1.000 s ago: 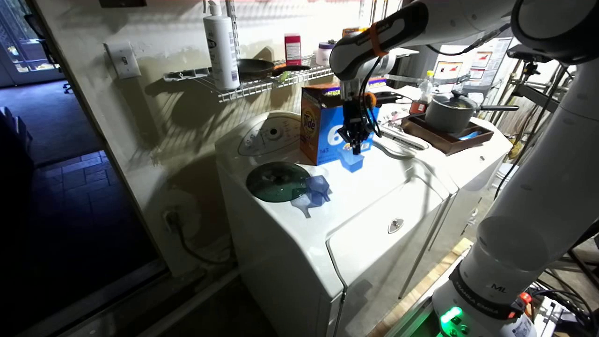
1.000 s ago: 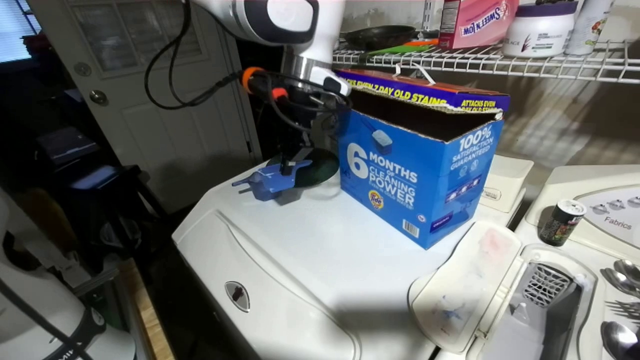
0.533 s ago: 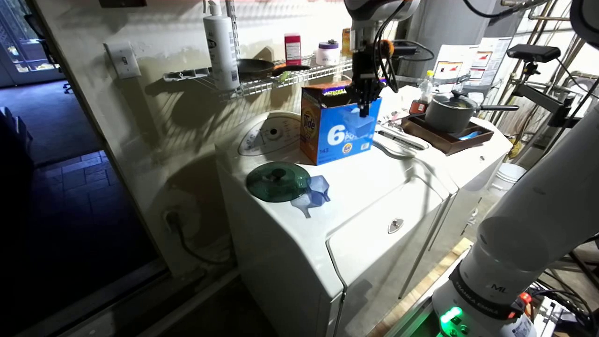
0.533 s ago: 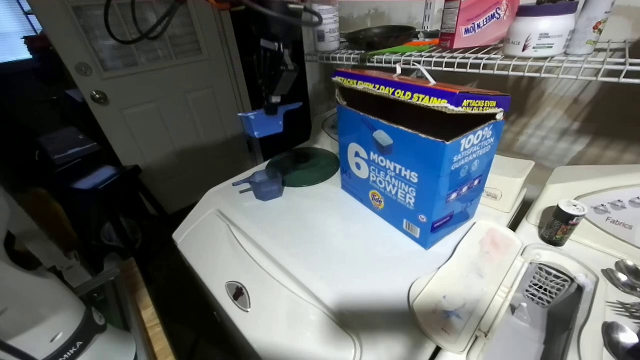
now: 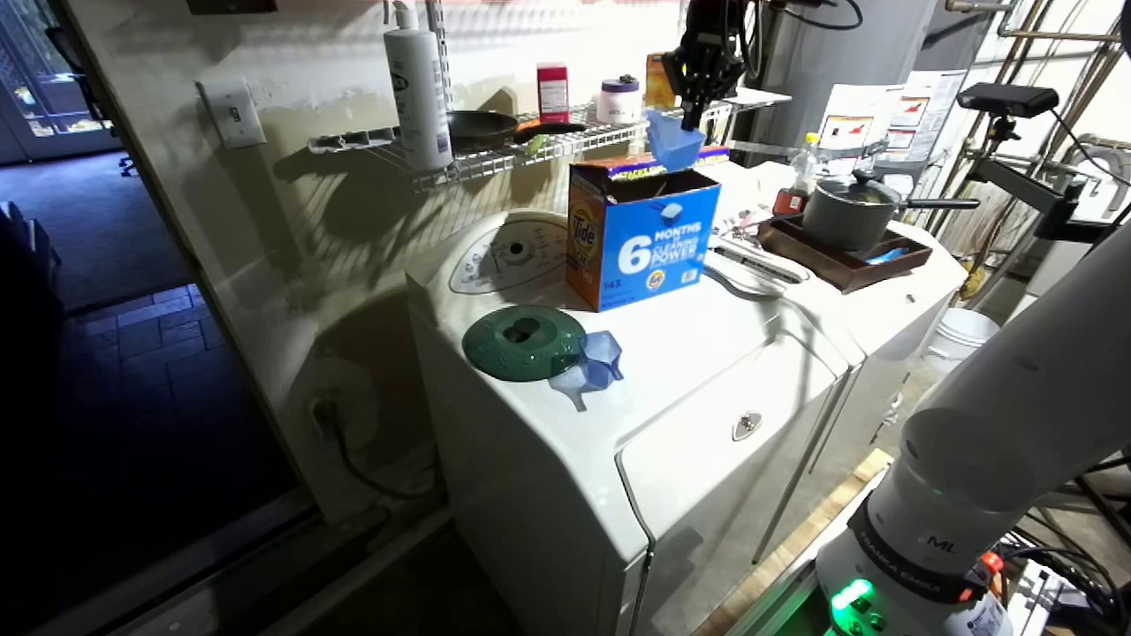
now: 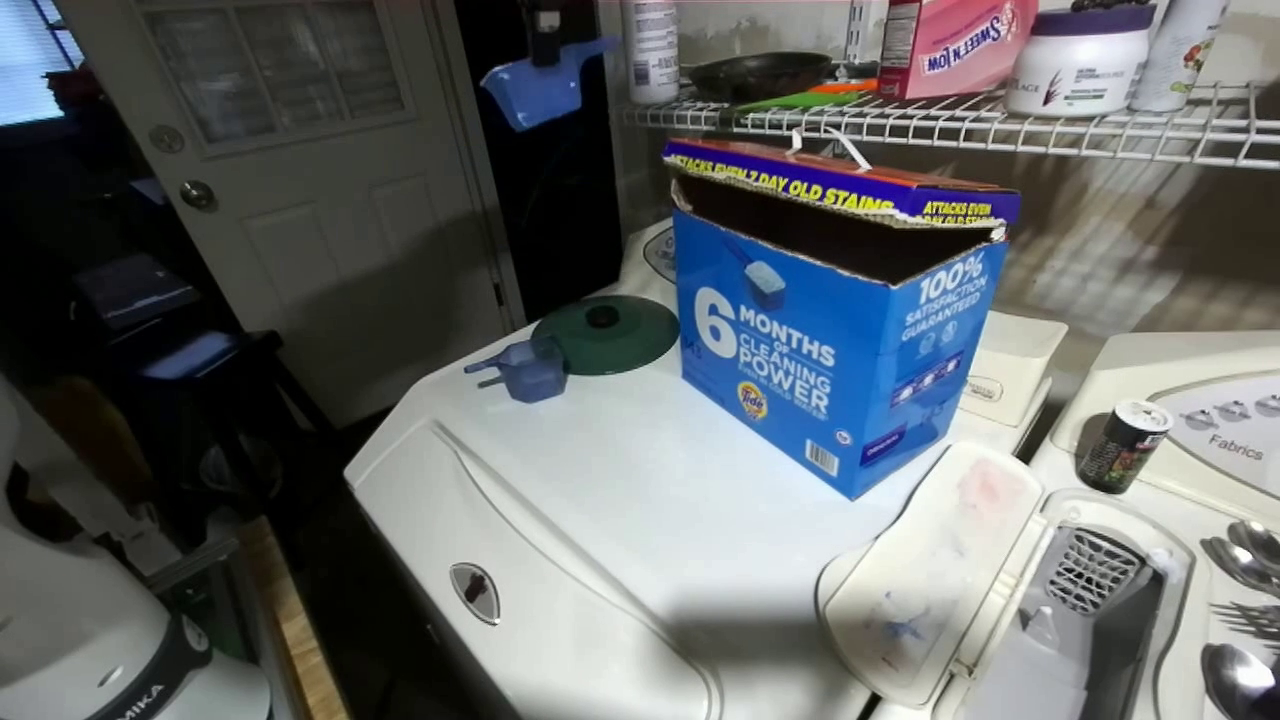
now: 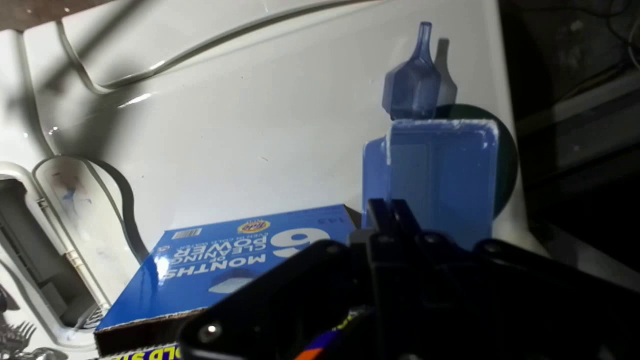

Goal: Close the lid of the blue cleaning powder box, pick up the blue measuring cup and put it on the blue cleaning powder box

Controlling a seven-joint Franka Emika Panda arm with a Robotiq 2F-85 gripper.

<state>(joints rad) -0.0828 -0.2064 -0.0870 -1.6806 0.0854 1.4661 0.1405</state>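
Blue plastic, your cup point(image 6: 533, 95) hangs left of the box point(image 6: 780, 380) in an exterior view, long axis left to right, narrow end pointing right and slightly up. Your gripper point(image 7: 389, 210) pinches the cup's side (another scoop point(image 6: 537, 372) lies beside the green disc point(image 6: 625, 345)).

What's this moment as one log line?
gripper: shut on blue measuring cup, aloft | blue cleaning powder box: lid open, awaiting cup | second blue cup: on white appliance
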